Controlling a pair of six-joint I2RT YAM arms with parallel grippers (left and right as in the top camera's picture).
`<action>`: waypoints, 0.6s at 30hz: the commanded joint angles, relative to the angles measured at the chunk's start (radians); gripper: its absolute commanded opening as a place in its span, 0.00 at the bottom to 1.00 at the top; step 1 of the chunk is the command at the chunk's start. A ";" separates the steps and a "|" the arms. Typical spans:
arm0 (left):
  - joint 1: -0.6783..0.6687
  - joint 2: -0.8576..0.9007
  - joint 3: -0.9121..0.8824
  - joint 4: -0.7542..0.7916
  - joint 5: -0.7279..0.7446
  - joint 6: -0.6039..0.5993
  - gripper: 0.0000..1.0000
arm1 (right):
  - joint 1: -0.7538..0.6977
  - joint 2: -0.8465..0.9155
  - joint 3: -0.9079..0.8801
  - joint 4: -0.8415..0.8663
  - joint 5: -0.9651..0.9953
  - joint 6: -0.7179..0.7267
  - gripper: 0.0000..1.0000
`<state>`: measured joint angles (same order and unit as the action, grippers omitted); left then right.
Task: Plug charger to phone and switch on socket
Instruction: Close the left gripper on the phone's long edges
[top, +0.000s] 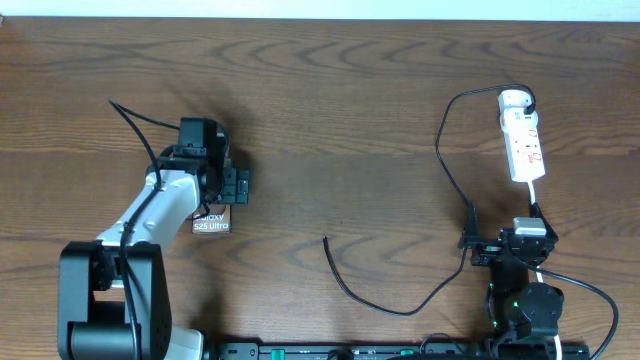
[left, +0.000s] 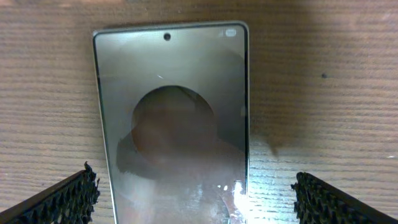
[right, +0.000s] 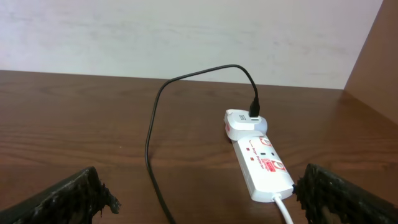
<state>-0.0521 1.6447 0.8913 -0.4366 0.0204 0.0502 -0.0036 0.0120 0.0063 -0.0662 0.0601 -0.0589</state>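
The phone (top: 212, 222) lies flat on the table, mostly hidden under my left gripper (top: 222, 183) in the overhead view. In the left wrist view the phone (left: 174, 118) fills the middle, bronze-grey and shiny, between my open fingers (left: 198, 199), which hang above it without touching. The white socket strip (top: 523, 142) lies at the far right with a white adapter plugged in at its far end. The charger cable (top: 445, 150) runs from the adapter and ends in a loose tip (top: 326, 240) mid-table. My right gripper (top: 512, 243) is open and empty near the strip's white cord. The right wrist view shows the strip (right: 261, 160) and cable (right: 152, 134).
The table is dark brown wood (top: 340, 110). The strip's white cord (top: 534, 205) runs toward my right arm. A light wall (right: 186, 37) stands beyond the table's far edge. Arm bases and a rail sit along the front edge (top: 380, 350).
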 joint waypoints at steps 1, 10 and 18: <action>0.006 0.002 -0.009 0.006 -0.006 0.010 0.98 | -0.009 -0.007 -0.001 -0.004 0.001 0.002 0.99; 0.006 0.002 -0.012 0.028 -0.048 0.010 0.98 | -0.009 -0.007 -0.001 -0.004 0.001 0.002 0.99; 0.021 0.002 -0.014 0.031 -0.057 0.009 0.98 | -0.009 -0.007 -0.001 -0.004 0.001 0.002 0.99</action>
<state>-0.0395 1.6447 0.8886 -0.4068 -0.0147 0.0525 -0.0036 0.0120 0.0063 -0.0662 0.0601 -0.0589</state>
